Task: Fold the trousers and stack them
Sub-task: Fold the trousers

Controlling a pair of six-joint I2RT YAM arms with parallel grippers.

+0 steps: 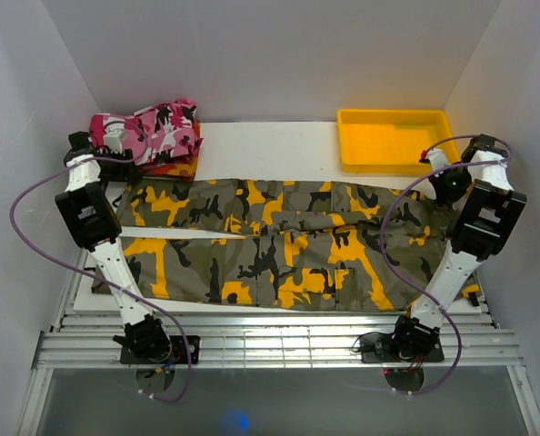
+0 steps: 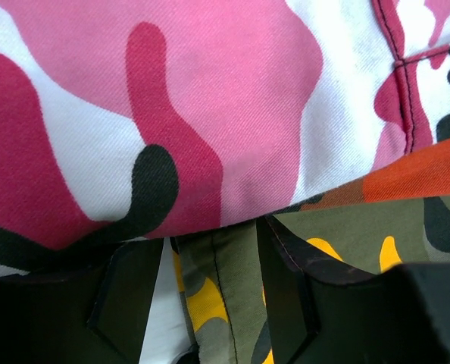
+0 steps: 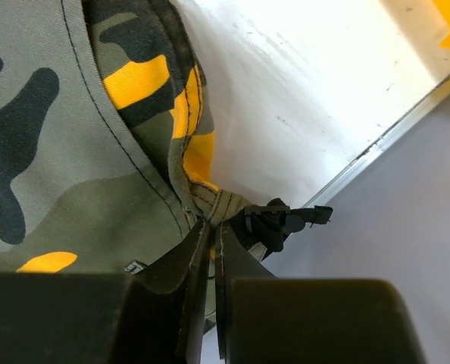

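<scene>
The trousers, in olive, yellow-orange and black camouflage, lie spread across the table from 9 to 3 o'clock. Only the right wrist view shows the right gripper with its fingers pressed together, pinching their edge. The left wrist view shows the left gripper with its fingers spread astride their cloth, the pink garment at its 12 o'clock.

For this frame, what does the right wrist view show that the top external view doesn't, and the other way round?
Right wrist only: the grip up close, with the right gripper and its jaws pinched shut on a bunched edge of the olive, yellow-orange and black camouflage cloth trousers. Top external only: the trousers' whole length spread flat, the folded pink, white and black camouflage garment at the far left corner, and the left arm. Both: the trousers and the white table top.
</scene>
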